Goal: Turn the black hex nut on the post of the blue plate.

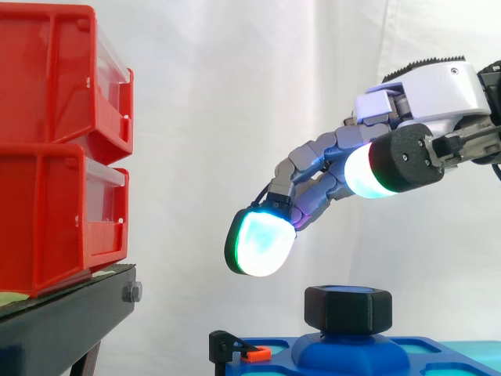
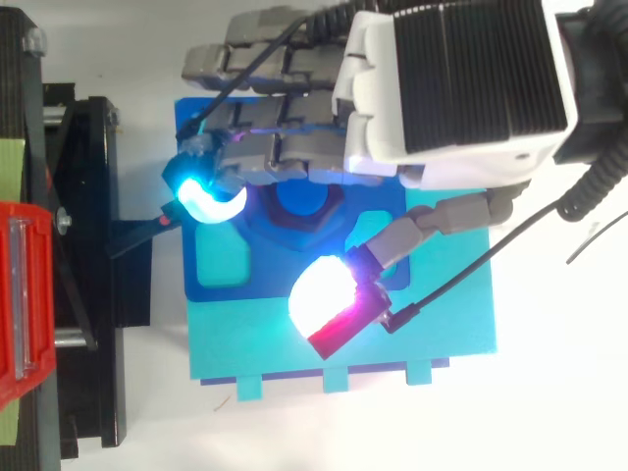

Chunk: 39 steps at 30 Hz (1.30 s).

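**Side and top views.** I had the hand point(image 1: 438, 90) poised above the nut point(image 1: 348, 308), at its 1 o'clock in the side view. The fingers point(image 1: 262, 243) were apart, loosely bent and clamped on nothing. The nut sat on its post at the middle of the plate point(image 1: 434, 362), untouched, so I judged the turn not yet begun. The bins point(image 1: 55, 149) stood well apart at 9 o'clock, and open room lay all around the nut.
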Motion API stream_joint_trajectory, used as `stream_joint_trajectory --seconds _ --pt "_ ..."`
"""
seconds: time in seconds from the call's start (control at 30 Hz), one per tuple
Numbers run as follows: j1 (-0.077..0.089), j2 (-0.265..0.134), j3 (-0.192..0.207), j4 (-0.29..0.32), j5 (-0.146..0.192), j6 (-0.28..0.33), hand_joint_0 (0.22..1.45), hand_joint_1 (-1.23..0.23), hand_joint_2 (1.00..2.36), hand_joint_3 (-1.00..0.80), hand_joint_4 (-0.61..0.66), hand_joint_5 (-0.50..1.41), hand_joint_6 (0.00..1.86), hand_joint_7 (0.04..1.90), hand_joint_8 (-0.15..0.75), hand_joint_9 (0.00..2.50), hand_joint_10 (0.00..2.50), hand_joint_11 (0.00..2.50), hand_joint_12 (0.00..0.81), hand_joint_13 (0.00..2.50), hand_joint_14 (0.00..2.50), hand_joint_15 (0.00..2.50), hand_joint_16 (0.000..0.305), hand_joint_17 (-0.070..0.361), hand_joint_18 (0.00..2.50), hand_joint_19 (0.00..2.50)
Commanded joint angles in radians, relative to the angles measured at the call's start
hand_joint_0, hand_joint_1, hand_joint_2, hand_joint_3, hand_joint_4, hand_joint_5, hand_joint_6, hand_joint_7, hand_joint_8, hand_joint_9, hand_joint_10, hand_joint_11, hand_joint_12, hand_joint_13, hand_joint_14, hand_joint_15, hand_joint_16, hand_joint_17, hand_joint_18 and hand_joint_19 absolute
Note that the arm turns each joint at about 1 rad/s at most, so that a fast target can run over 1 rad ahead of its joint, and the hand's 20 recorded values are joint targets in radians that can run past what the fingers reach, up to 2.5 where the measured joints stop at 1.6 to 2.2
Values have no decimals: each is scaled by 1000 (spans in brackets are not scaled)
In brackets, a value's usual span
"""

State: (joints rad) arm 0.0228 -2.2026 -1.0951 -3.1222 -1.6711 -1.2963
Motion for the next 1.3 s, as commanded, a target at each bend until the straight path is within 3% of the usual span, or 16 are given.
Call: stream_joint_trajectory --seconds 0.0,0.33,0.7,1.27 --pt "5 1 0 -24 5 0 506 -322 1000 -500 239 -199 502 699 258 425 0 0 296 281 0 2 36 80 162 191" --pt "-17 1 0 -82 -2 0 506 -321 1000 -500 242 -199 502 704 259 423 0 0 293 271 0 0 35 80 153 195" --pt "-38 1 0 -85 -15 0 506 -319 1000 -500 245 -197 502 708 260 421 0 0 289 264 0 0 34 76 143 194" --pt "-96 1 12 -81 -82 0 507 -318 1000 -500 245 -197 502 705 259 423 0 0 282 267 0 0 33 74 139 200"
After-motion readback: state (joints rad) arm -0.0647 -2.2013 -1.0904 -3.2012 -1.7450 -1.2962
